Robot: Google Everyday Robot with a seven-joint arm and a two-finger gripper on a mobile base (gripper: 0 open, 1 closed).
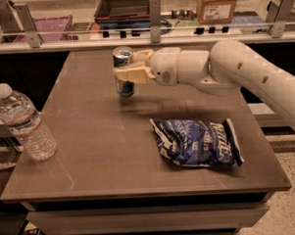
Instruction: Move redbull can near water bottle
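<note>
The redbull can (124, 86), blue and silver with a silver top, is held upright just above the brown table (99, 141) near its far middle. My gripper (130, 69) reaches in from the right on a white arm and is shut on the can's middle, one cream finger (131, 75) across its front. The water bottle (24, 122), clear with a white cap and pale label, stands upright at the table's left edge, well to the left and nearer the front than the can.
A dark blue chip bag (197, 142) lies flat on the table's right half, in front of the arm. Behind the table runs a counter with a glass rail, a dark tray (123, 8) and a cardboard box (218, 3).
</note>
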